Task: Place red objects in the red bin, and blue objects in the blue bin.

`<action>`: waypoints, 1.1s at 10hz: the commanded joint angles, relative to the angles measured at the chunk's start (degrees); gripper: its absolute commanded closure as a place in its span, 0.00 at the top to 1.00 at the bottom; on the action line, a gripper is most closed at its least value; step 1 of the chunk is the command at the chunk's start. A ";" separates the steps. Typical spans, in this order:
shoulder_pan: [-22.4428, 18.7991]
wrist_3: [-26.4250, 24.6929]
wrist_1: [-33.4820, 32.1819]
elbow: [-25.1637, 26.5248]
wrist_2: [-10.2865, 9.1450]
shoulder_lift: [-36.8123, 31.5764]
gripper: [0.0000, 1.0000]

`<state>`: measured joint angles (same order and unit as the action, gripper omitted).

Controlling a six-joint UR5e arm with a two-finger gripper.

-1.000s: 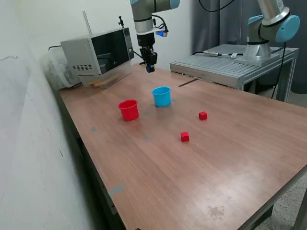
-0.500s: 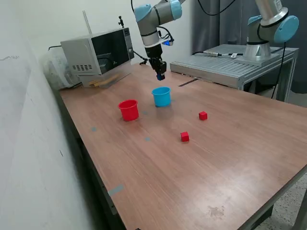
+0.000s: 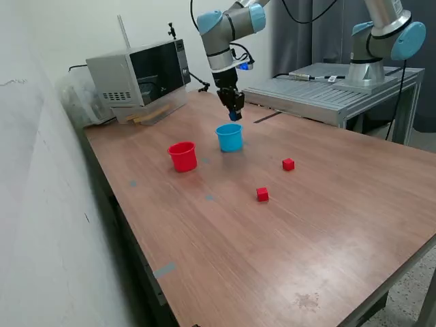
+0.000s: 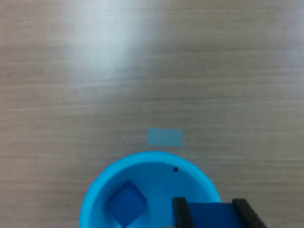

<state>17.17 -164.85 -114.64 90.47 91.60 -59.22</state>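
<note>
Bench (image 3: 327, 225): wood surface, broad bare stretch toward the near edge and the exterior view's right. Far corner at the exterior view's left holds a microwave (image 3: 139, 78).

End effector (image 3: 234, 114): directly above the blue bin (image 3: 229, 137), clamped on a blue cube (image 4: 211, 214); cube cut off by the wrist view's edge.

Blue bin: holds a second blue cube (image 4: 126, 204).

Red bin (image 3: 182, 156): just beside the blue bin; contents not visible.

Red cubes (image 3: 288, 164), (image 3: 262, 195): on open bench, well apart from both bins.

Tape patch (image 4: 164, 137): on bench beside the blue bin.
</note>
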 commanded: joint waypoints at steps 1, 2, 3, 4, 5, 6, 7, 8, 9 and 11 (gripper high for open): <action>-0.56 -0.73 -1.02 -0.29 4.17 0.24 1.00; -0.56 -0.73 -1.11 -0.21 5.25 0.42 1.00; -0.47 -0.64 -1.11 -0.38 5.26 0.59 1.00; -0.47 -0.64 -1.20 -0.55 5.26 0.59 1.00; -1.08 -0.38 -1.11 -0.21 4.82 -0.02 1.00; -4.13 0.14 -1.11 0.67 4.64 -1.41 1.00; -7.55 0.32 -1.29 3.11 3.16 -3.60 1.00; -11.24 2.85 -1.20 4.09 -0.59 -4.67 1.00; -13.89 6.79 -1.20 4.71 -1.50 -5.03 1.00; -17.16 12.17 -1.20 4.98 -1.51 -5.47 1.00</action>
<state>5.45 -159.15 -115.83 94.21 91.78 -63.34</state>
